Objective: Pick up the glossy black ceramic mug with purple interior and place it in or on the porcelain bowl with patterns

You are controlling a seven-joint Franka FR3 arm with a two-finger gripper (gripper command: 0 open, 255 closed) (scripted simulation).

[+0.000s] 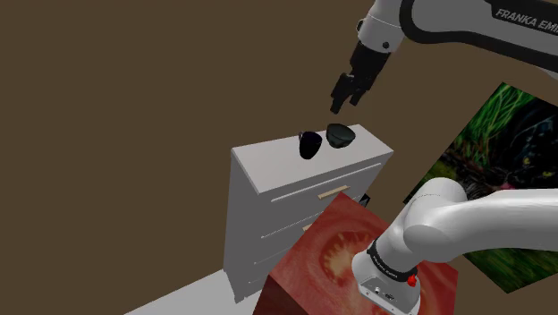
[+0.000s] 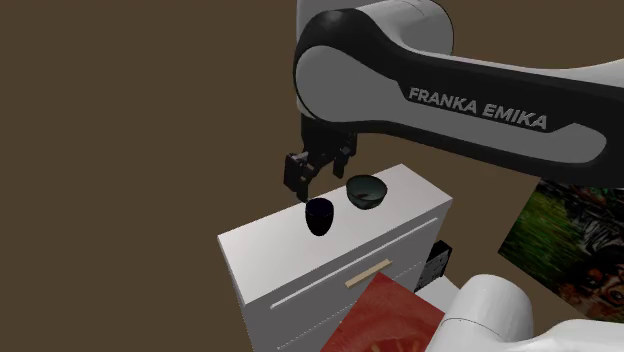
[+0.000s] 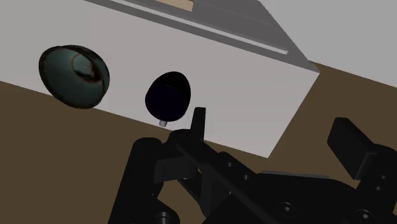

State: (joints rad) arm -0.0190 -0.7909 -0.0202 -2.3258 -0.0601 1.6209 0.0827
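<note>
A glossy black mug (image 1: pixel 309 144) and a round dark bowl (image 1: pixel 340 135) sit on a white dresser (image 1: pixel 268 166), with a brown wall (image 1: pixel 134 107) behind. The gripper (image 3: pixel 273 124) has its fingers apart.

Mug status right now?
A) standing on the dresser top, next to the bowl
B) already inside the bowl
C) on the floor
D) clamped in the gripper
A: the black mug stands on the white dresser top, apart from the bowl. The gripper hangs open above it, holding nothing.
</note>
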